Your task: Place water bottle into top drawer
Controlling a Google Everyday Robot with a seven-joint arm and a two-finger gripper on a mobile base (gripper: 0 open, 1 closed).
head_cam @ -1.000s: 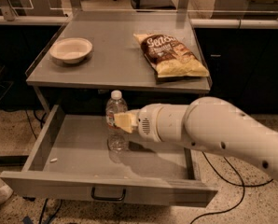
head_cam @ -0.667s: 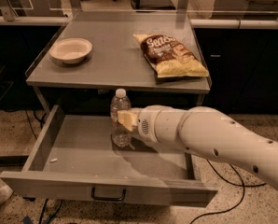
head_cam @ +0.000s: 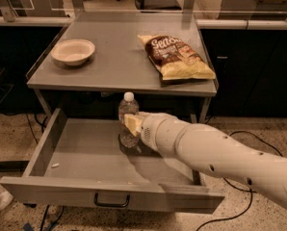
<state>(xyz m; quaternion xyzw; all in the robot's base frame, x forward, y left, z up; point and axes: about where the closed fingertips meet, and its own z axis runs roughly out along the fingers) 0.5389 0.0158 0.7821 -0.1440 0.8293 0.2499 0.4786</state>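
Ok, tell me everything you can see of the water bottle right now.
The water bottle is small, clear plastic with a white screw cap, capped and upright. It sits inside the open top drawer, toward the back, with its base at or just above the drawer floor; I cannot tell which. The hand grips its middle, and nothing else visibly touches it.

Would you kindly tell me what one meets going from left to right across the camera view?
Bowl → water bottle, held by the gripper inside the open top drawer → chip bag.
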